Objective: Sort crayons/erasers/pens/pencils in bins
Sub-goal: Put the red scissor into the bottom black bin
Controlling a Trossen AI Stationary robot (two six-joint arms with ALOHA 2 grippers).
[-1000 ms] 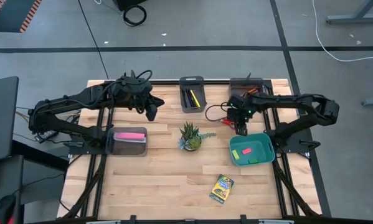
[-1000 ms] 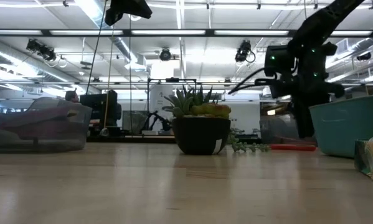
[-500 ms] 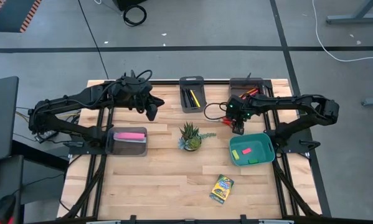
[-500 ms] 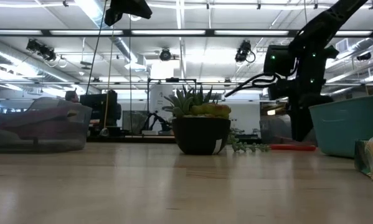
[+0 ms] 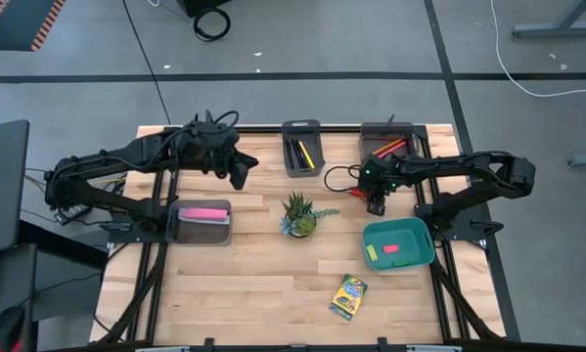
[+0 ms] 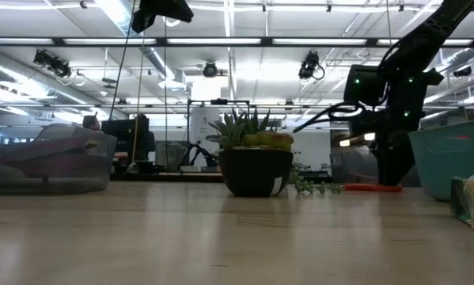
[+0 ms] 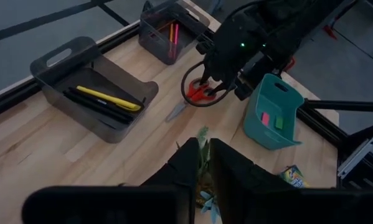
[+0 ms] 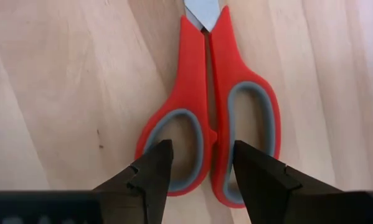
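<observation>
Though mostly arm-hidden, scissors [image 8: 208, 106] beneath spread right hand [image 8: 202, 177]

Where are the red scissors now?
In the high view, the red scissors lie right of centre, directly under the right gripper, between the plant and teal bin.

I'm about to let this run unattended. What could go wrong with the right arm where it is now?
The right gripper hangs open over red scissors, which belong in none of the bins; closing may grab one handle loop and swing the blades. The teal bin holding erasers sits close by and might get bumped.
</observation>
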